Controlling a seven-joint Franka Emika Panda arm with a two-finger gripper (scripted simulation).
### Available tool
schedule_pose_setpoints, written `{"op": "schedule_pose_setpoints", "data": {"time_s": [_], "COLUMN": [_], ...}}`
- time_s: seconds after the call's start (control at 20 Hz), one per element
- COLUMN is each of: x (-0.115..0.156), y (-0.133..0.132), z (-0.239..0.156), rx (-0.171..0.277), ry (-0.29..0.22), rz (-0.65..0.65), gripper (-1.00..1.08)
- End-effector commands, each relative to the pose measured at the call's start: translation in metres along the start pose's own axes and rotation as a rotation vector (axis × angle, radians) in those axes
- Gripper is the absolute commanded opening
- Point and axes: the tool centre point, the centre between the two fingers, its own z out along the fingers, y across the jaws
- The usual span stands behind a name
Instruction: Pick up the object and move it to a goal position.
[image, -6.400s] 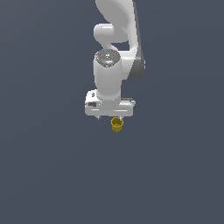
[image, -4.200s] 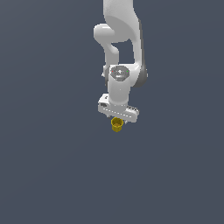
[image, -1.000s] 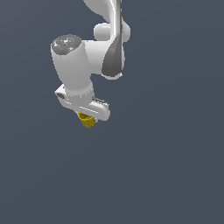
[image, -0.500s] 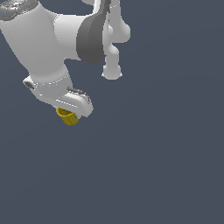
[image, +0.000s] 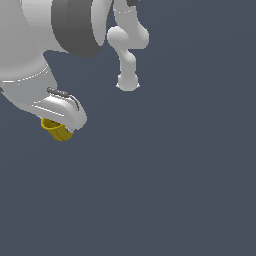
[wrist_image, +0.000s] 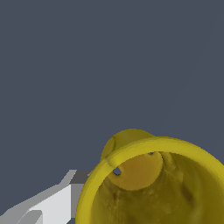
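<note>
Claw (image: 59, 126) sits low at the exterior view's left, mostly hidden behind the bulky white wrist housing, and I judge it clamped on the yellow cup (image: 55, 129): the cup hangs tucked under the housing, tilted, with nothing beneath it but flat grey backdrop. I cannot see the fingertips themselves from outside. On the wrist view the cup (wrist_image: 153, 179) fills the lower right of the frame close to the lens, rim toward the camera and hollow inside visible, with one white finger (wrist_image: 52, 203) showing just beside the rim; the other finger is out of sight, so I cannot confirm where both pads bear. Further toward the exterior view's right, the rest of the arm (image: 127, 47) runs back to its base, well apart from the cup. No goal marker is visible in either view, so I cannot tell how far the carry has to go. Risks as I read them: the cup is small against the claw and sits tilted, so a grip on the rim alone could let it pivot or slip out during a fast swing. Arm is also very near the exterior camera, blocking my view of any slip.
</note>
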Motion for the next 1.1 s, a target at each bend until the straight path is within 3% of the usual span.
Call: {"op": "schedule_pose_setpoints", "data": {"time_s": [0.0, 1.05], "x": [0.007, 0.043], "y": [0.005, 0.03], "z": [-0.01, -0.055], "rx": [0.0, 0.0], "ry": [0.001, 0.001], "rz": [-0.001, 0.0], "gripper": [-1.0, -1.0]}}
